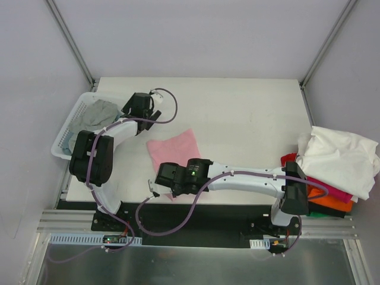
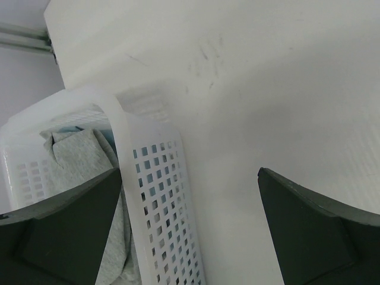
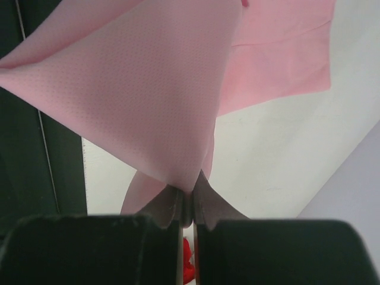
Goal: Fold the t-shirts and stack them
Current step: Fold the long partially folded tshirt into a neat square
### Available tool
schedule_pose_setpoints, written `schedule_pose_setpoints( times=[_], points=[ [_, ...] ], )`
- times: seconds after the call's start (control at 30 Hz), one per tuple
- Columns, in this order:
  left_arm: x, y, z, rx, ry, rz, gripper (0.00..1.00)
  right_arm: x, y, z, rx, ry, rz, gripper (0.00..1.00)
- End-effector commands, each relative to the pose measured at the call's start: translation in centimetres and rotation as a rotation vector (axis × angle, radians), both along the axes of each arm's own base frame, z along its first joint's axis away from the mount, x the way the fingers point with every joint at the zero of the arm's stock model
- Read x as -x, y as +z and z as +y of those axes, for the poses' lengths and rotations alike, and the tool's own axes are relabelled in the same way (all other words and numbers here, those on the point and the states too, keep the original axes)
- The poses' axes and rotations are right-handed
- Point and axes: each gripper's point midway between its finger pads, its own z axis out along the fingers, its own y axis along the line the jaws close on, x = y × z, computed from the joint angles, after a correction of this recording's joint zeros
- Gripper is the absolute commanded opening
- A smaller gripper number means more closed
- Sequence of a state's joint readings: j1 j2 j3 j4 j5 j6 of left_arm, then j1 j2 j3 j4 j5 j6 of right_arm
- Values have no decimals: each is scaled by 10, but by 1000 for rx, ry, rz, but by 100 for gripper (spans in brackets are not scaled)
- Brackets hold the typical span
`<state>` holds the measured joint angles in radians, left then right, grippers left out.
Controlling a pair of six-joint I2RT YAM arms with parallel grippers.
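Right pincer [image 3: 187, 196] clamped on light pink cloth t-shirt [image 3: 136, 89] edge; left pincer [image 2: 190, 225] apart at white plastic lattice basket [image 2: 157, 196] rim. Risk: thin pinch slips, fold skews.

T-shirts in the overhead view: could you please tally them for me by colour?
Light pink cloth t-shirt: 1
Grey cloth t-shirt: 1
White cloth t-shirt: 1
Red cloth t-shirt: 1
Magenta cloth t-shirt: 1
Orange cloth t-shirt: 1
Total: 6 clearly visible; other layers unclear.
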<state>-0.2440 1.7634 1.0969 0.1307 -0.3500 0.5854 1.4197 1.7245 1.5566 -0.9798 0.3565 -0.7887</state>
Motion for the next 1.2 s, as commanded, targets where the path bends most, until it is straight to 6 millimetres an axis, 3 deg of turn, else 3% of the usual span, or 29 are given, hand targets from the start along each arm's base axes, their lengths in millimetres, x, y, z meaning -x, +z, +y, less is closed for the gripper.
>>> schedule_pose_setpoints(
  times=[0.0,0.27,0.57,0.93,1.17],
  points=[
    [-2,31,-19,60,-44,-53,99,17,6,-7,-7,2,41,1],
    [-10,24,-21,32,-42,-38,99,-7,17,14,15,67,-82,1],
    [-31,34,-17,-30,-26,-68,99,-38,30,38,-23,91,-136,1],
    [-33,35,-18,-38,-31,-72,99,-81,1,52,8,122,-89,5],
    [-34,36,-16,-44,-32,-78,100,-115,-8,58,19,119,-102,14]
  ],
)
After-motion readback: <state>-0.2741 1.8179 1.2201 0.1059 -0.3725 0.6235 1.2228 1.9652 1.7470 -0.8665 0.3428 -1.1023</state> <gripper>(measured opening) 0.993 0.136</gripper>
